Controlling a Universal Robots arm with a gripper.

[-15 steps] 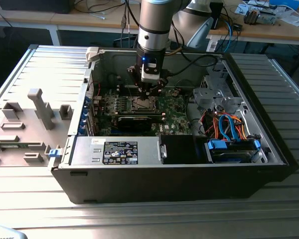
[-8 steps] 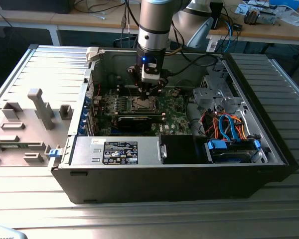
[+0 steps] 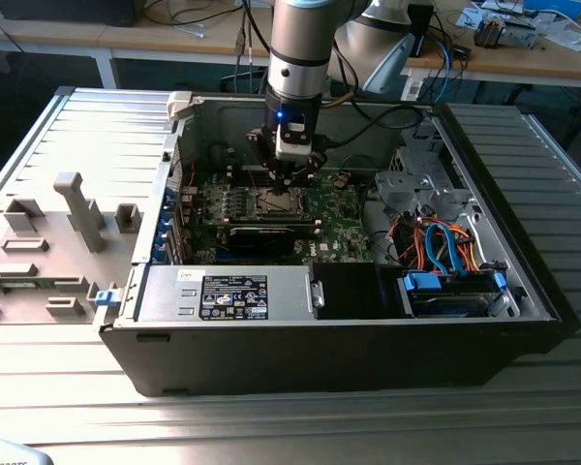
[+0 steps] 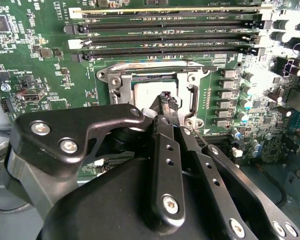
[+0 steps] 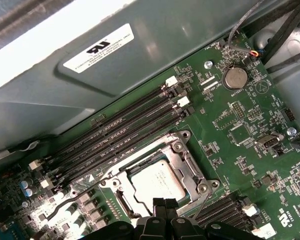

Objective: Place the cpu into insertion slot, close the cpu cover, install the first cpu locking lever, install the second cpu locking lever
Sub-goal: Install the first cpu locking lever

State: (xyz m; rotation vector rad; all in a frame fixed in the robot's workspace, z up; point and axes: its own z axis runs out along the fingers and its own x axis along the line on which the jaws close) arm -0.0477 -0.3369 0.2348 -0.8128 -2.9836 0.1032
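white label [image 5: 99,47] | on case wall [image 5: 200,30] | small print, not clearly legible

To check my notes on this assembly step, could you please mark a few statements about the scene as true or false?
1. The cpu lies in its socket with its metal top showing. True.
2. The tool holds the cpu in the air. False: its tip is down at the socket's edge, beside the seated cpu.
3. The cpu cover lies down around the cpu. True.
4. The computer case is closed. False: it is open on top, and the arm reaches down into it.
5. A round coin battery sits on the board. True.
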